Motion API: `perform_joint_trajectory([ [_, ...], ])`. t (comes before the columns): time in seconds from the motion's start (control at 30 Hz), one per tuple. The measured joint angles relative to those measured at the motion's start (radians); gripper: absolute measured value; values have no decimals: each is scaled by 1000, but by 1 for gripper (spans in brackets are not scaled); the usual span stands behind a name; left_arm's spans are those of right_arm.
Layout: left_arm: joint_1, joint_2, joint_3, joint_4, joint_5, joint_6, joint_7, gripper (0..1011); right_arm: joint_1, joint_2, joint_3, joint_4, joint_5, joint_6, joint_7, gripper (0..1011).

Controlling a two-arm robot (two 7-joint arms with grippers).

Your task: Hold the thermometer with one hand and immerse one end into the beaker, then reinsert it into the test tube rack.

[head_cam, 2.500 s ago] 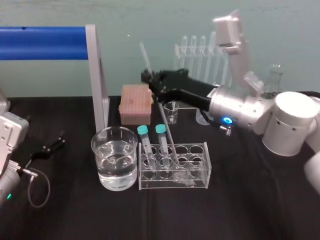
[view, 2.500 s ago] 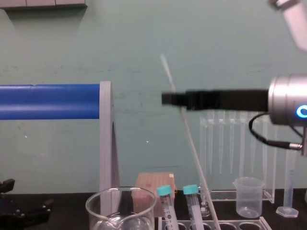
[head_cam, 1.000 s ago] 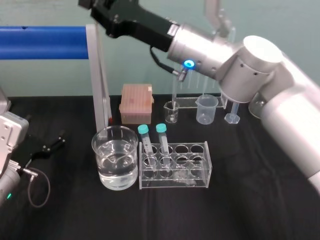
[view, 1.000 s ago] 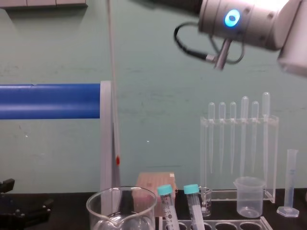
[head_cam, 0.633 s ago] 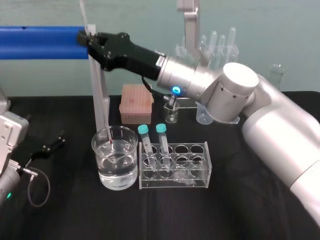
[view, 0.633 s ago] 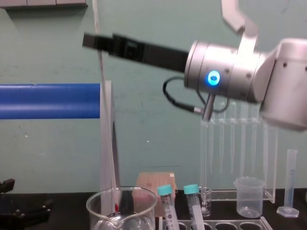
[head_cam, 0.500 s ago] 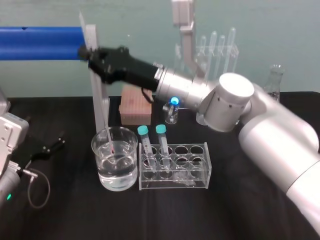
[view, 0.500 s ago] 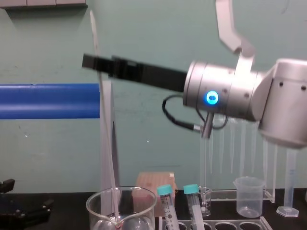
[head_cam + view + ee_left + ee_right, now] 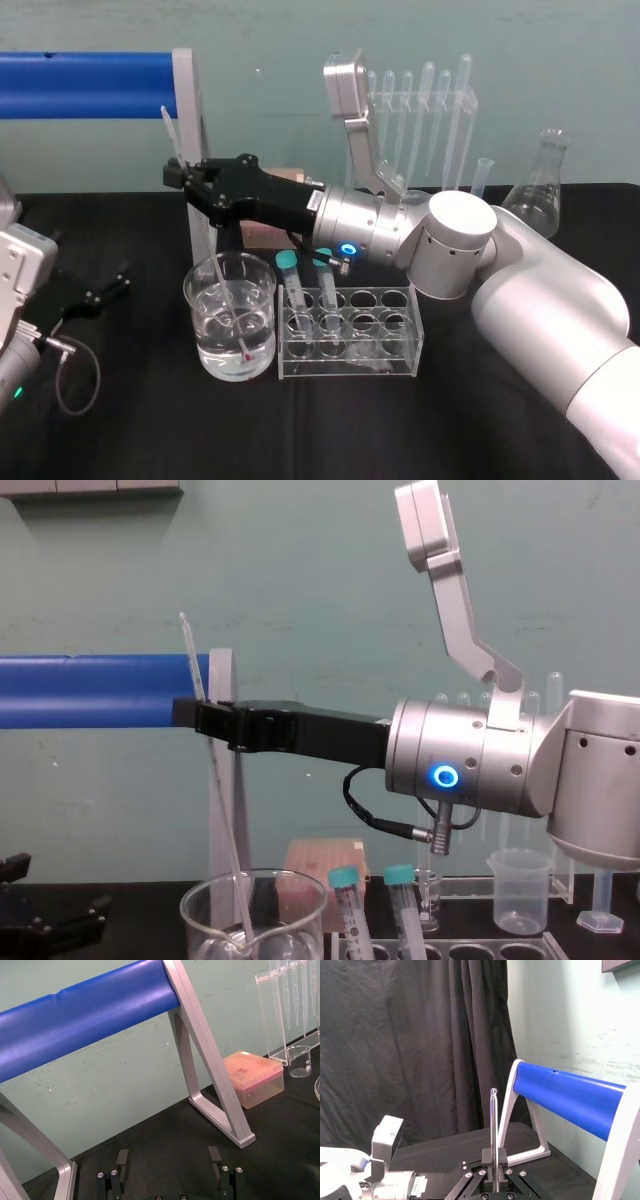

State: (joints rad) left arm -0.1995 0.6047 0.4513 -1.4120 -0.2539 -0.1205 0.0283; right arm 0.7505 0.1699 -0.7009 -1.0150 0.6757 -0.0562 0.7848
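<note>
**Over the beaker: thermometer dipped, right claw shut on its stem**

At the left of the rack, the thermometer (image 9: 213, 270) stood tilted in the beaker (image 9: 200, 330), its red tip low in the water and its upper end leaning away to the robot's left. Whether the tip touched the glass bottom could not be told. The right gripper (image 9: 178, 178) hung above the beaker's rim, its black fingers closed tight on the upper part of the stem, with a short length of glass standing out above them (image 9: 494, 1110).

Just right of the beaker, touching or nearly so, sat the test tube rack (image 9: 395, 345), with two teal-capped tubes (image 9: 286, 262) in its left holes. Close behind the thermometer rose a grey frame post (image 9: 195, 130) carrying a blue bar (image 9: 80, 85). The right arm's silver wrist, its blue ring light (image 9: 347, 249) glowing, crossed in front of a pink tip box (image 9: 255, 1077) and the foot of the pipette stand (image 9: 420, 110), hiding much of both. A conical flask (image 9: 535, 190) stood far right, a small plastic beaker (image 9: 518, 890) beneath the wrist.

The left gripper (image 9: 168, 1157) lay parked on the black table (image 9: 150, 430), well left of the beaker, fingers wide apart and holding nothing.

Printed marks on a small glass beaker (image 9: 300, 1060) were too small to read.
</note>
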Motion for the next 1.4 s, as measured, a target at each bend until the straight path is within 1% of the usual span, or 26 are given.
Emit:
perform_joint_trajectory([
  [0.53, 0, 0, 0, 0, 0, 0, 0, 1008, -19, -10, 29, -1, -25, 5, 6, 56],
  [0.83, 0, 0, 0, 0, 0, 0, 0, 1008, -22, -14, 37, -4, -32, 9, 8, 56],
  [1.4, 0, 0, 0, 0, 0, 0, 0, 1008, -28, -10, 44, -18, -38, 18, 9, 56],
])
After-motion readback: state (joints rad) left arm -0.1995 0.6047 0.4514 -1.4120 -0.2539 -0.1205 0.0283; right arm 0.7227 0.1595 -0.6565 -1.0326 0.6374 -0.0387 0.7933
